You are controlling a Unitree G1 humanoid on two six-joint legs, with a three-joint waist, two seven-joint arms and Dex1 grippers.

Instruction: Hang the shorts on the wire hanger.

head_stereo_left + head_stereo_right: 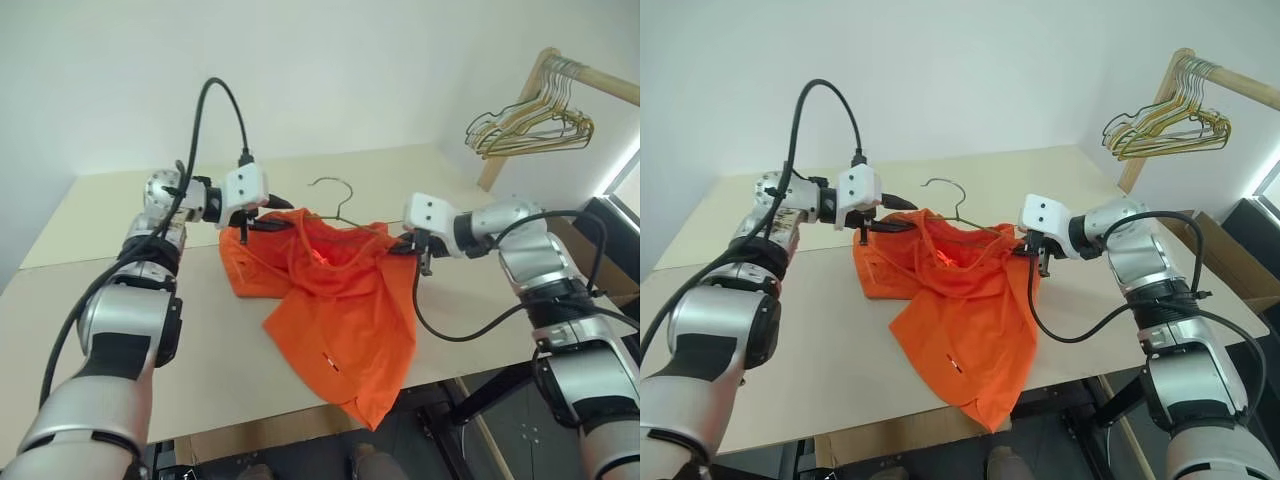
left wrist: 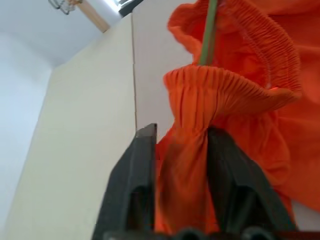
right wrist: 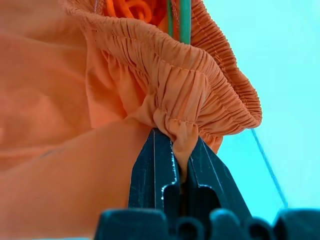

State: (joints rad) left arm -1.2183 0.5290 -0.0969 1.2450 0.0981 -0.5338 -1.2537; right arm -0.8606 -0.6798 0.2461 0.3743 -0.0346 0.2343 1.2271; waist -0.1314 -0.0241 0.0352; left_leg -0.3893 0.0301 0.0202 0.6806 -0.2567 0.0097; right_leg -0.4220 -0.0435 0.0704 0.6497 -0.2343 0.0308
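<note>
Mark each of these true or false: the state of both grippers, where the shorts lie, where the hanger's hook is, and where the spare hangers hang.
1. The right gripper is shut on the shorts. True: its fingers pinch the waistband.
2. The left gripper is clear of the shorts. False: fabric sits bunched between its parted fingers.
3. The shorts lie wholly on the table. False: one leg hangs over the near edge.
4. The hook of the wire hanger sticks out past the shorts on the far side. True.
5. The spare hangers lie flat on the table. False: they hang from a wooden rail at the far right.
</note>
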